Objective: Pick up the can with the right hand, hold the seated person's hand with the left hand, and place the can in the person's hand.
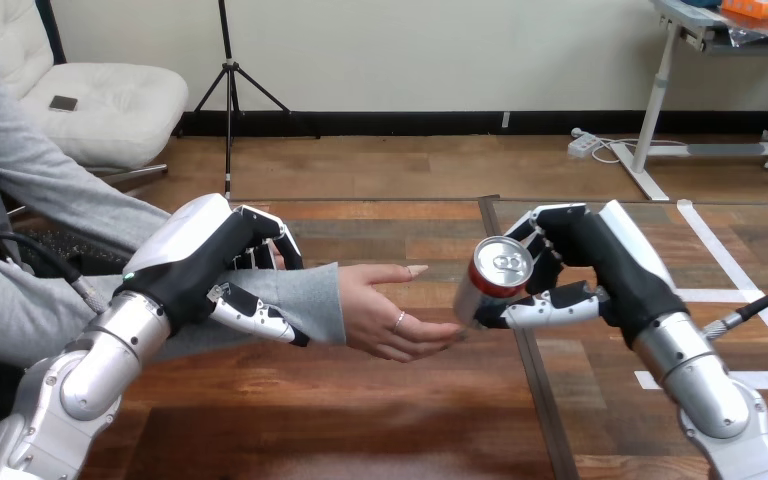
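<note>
Wooden table (360,420) spans the lower frame, with white tape lines (720,255) at its right. The person's hand (385,310) lies sideways, thumb uppermost, at mid-frame, fingers pointing right; the left hand (200,255), centre left, wraps the grey-sleeved wrist (312,300), fingers curled over the top, thumb beneath. The right hand (610,265), centre right, clasps the can (495,275), fingers and thumb curled round its body; the can is tilted, top toward the camera, just beside the person's fingertips; whether they touch is unclear.

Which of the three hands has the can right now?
The right hand, fingers curled round the can. The left hand grips the person's wrist, and the person's hand lies open, thumb uppermost, holding nothing.
</note>
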